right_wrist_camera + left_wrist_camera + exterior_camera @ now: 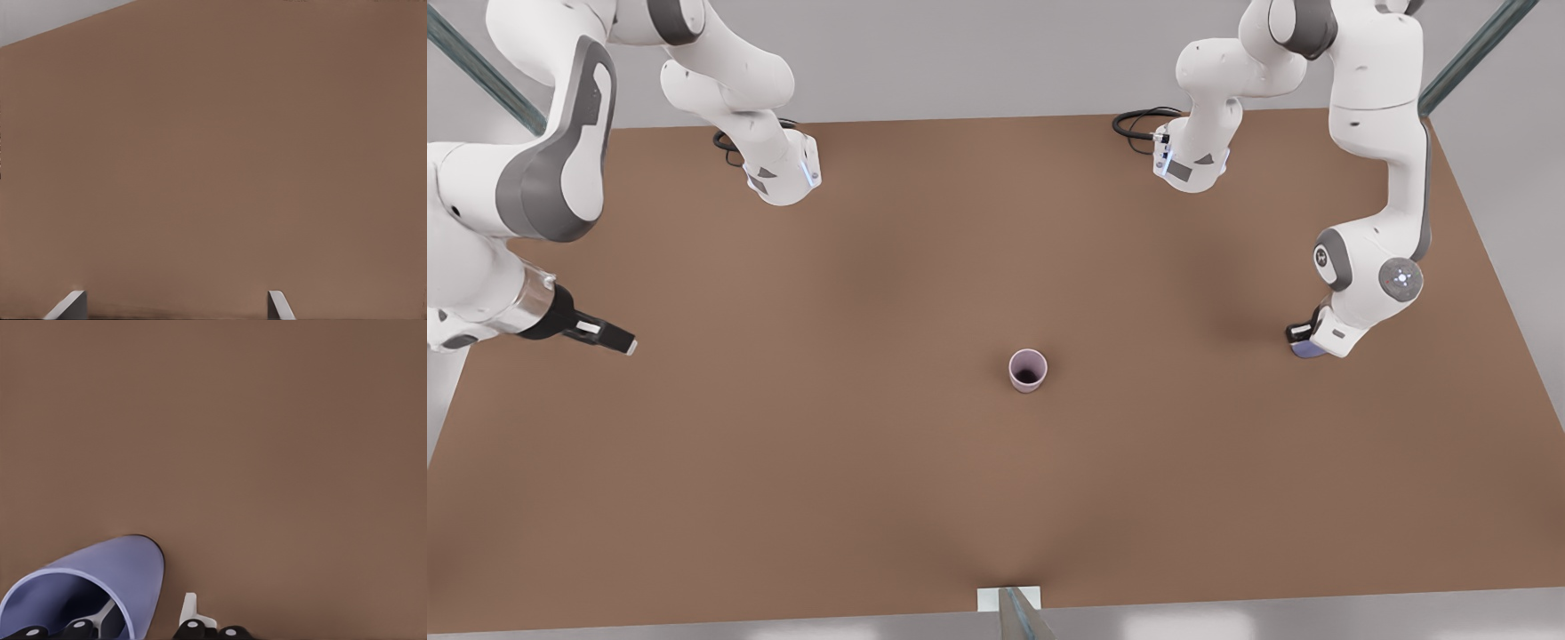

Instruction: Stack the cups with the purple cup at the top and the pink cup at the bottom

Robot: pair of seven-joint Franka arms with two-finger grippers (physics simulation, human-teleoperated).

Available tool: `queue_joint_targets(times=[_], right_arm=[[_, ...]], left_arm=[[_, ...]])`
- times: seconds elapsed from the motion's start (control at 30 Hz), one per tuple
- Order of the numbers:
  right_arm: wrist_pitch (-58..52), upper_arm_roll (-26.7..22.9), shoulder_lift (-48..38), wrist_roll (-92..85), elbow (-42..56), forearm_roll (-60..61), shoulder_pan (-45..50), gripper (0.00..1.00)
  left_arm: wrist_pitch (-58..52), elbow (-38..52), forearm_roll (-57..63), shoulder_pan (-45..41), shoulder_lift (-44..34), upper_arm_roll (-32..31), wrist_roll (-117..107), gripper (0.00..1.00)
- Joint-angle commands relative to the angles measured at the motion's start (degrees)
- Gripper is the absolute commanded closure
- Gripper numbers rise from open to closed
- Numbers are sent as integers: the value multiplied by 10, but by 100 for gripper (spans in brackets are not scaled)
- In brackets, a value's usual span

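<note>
The brown table [800, 498] takes up almost the whole scene, bare apart from the two cups and the arms' bases at its far edge.

The left arm [1378, 178] reaches down at the front view's right. Its gripper, the left gripper [1307, 342], sits low over the table, right at the purple cup [1309, 352]. In the left wrist view one finger [100, 617] is inside the cup's mouth and the other finger [190, 610] stands outside its wall, so the jaws straddle the wall of the purple cup [113, 577]. Whether they already press on it or are only partly closed around it, I cannot tell. The cup looks tilted toward the camera there, though I cannot say whether it is off the table.

The right arm [507, 204] waits at the front view's left. The right gripper [618, 340] hangs above the table's edge with its fingers spread wide and nothing between them, as the right wrist view shows over bare table [213, 167].

The pink cup [1028, 370] stands upright and open near the middle of the table, well apart from both grippers.

As I judge it, the task is at an early stage: the base cup is in place, the purple one is just being picked up, and the carry across and the lowering into the pink cup are still to do.
</note>
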Motion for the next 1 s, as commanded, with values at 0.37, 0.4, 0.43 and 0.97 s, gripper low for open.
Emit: queue_joint_targets(times=[0.37,0.4,0.43,0.97], right_arm=[[10,-2,61,-188,53,2,-11,0],[10,-2,61,-188,53,1,-11,0],[10,-2,61,-188,53,1,-12,0],[28,-2,66,-188,53,5,-10,0]], left_arm=[[7,3,0,1,3,0,-6,79],[6,3,0,0,2,1,-7,79],[1,5,0,-1,-1,1,-3,79],[-177,224,7,-110,-3,-318,-392,79]])
